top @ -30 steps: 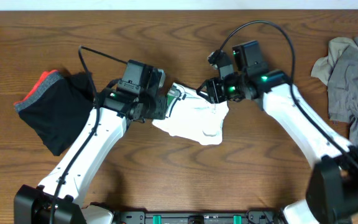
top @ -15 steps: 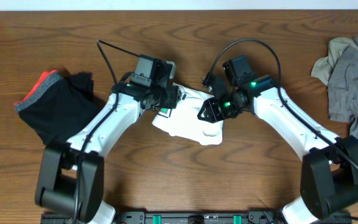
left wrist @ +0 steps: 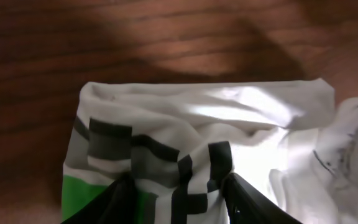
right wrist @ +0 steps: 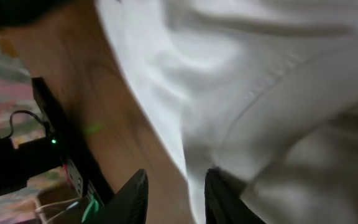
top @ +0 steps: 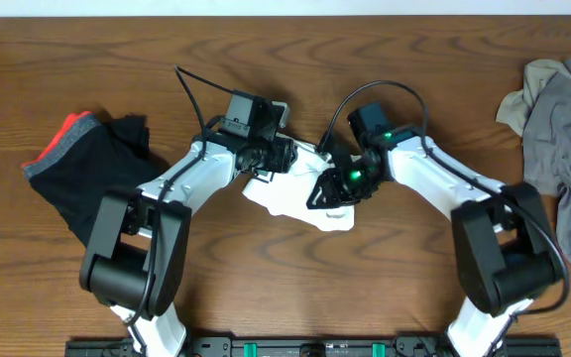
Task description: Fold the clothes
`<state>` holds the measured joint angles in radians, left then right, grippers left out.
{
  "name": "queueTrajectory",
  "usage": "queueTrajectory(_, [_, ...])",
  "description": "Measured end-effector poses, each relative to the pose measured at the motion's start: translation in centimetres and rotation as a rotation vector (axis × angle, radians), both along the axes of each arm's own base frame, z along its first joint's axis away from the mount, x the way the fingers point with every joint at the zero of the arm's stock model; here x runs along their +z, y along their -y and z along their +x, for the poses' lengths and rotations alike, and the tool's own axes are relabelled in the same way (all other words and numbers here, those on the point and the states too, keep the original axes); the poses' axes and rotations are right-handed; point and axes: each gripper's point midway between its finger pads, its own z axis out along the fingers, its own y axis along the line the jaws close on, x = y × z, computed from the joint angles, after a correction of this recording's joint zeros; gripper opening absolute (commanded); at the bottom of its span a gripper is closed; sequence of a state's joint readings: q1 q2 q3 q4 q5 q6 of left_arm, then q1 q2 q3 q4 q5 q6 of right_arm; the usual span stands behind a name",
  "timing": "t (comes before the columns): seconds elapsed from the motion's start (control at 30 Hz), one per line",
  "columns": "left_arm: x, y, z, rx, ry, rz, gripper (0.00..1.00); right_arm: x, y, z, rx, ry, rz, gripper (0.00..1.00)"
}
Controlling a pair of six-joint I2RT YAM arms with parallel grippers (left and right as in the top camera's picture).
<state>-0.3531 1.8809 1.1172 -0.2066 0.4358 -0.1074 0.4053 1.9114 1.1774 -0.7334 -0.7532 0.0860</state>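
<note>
The clothes in play are a white T-shirt [top: 300, 203], lying folded small at the table's middle. In the left wrist view its green and black-and-white print [left wrist: 166, 162] bunches between my fingers. My left gripper [top: 276, 159] [left wrist: 182, 199] is part open over that printed end at the shirt's upper left. My right gripper [top: 330, 188] [right wrist: 176, 196] is low over the shirt's right part. Its jaws stand narrowly apart around the shirt's edge [right wrist: 194, 180]. One finger [right wrist: 219, 199] is against the fabric. The other finger [right wrist: 132, 199] is over bare wood.
A black garment with a red band [top: 87, 178] lies at the left. A grey garment [top: 563, 129] is heaped at the right edge. The wooden table [top: 295, 288] shows bare in front of the shirt. The two arms are close together over the shirt.
My right gripper has moved down and left, from the shirt's upper right edge onto its right part, and its jaws have narrowed. My left gripper has shifted up and right over the printed end.
</note>
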Motion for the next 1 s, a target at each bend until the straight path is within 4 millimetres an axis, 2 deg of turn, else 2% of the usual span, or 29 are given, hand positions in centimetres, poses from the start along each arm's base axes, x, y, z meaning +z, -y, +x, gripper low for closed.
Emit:
queueTrajectory(0.2, [-1.3, -0.6, -0.3, 0.015, -0.029, 0.041, 0.49, -4.0, 1.0, -0.6, -0.003, -0.075, -0.086, 0.25])
queueTrajectory(0.43, [-1.9, -1.2, -0.5, 0.028, -0.053, 0.078, 0.49, -4.1, 1.0, -0.5, -0.003, -0.070, -0.093, 0.31])
queueTrajectory(0.7, [-2.1, -1.5, -0.8, 0.033, -0.070, 0.100, 0.48, -4.2, 1.2, -0.2, -0.002, -0.052, -0.109, 0.31])
queueTrajectory(0.77, [-2.3, -1.8, -1.2, 0.034, -0.097, 0.117, 0.42, -4.2, 1.4, 0.1, -0.004, -0.035, -0.122, 0.31])
queueTrajectory(0.87, [-2.6, -2.5, -2.4, 0.038, -0.154, 0.150, 0.27, -4.2, 2.0, 1.1, -0.018, -0.002, -0.151, 0.32])
queueTrajectory(0.93, [-2.7, -2.9, -3.3, 0.045, -0.203, 0.167, 0.21, -4.1, 2.7, 2.0, -0.038, 0.018, -0.169, 0.33])
queueTrajectory(1.0, [-2.6, -3.2, -4.0, 0.064, -0.247, 0.180, 0.19, -4.0, 3.7, 3.2, -0.065, 0.039, -0.190, 0.34])
